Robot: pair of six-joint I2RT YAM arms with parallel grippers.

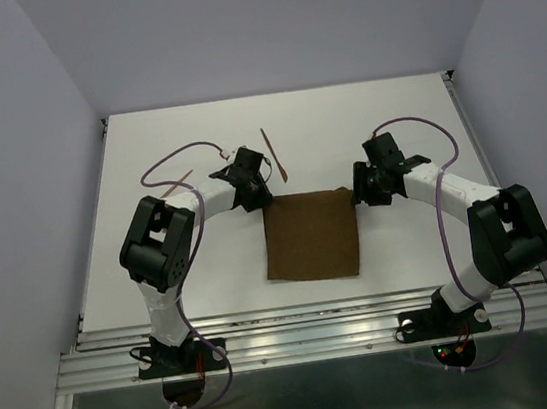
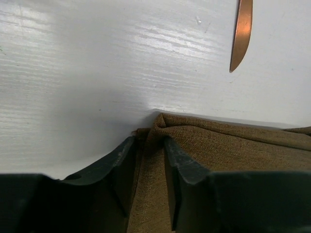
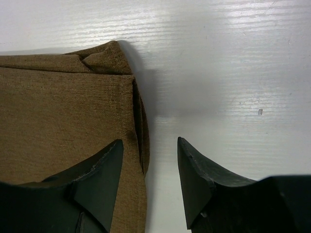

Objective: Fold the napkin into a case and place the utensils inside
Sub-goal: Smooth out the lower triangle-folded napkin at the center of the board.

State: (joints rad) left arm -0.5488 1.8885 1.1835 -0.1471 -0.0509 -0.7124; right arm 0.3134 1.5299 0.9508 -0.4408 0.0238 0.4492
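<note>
the left arm [image 1: 163, 244] and right arm [image 1: 500, 235] rise from the near edge of the table [image 1: 393, 118], elbows bowed outward, forearms reaching inward and away. between them the napkin [image 1: 310, 235] lies flat near the table's middle, a dark brown rectangle. the right wrist view shows at least 2 layers along its right edge, but the number of folds is hard to make out.

at the napkin's far left corner the left gripper [image 2: 148, 145] points down with its jaws closing on the cloth, and a bunched ridge fills the gap between the fingers [image 2: 179, 162]. in the top view the wrist hides this corner. at the far right corner the right gripper [image 3: 149, 141] is released: 1 finger sits over the cloth, the other over bare table, and the napkin's edge lies unpinched between them.

beyond the left gripper lies 1 utensil [image 1: 274, 156], cut off by the frame in the left wrist view. a 2nd utensil [image 1: 178, 185] lies further left, its near end hard to separate from the left arm.
</note>
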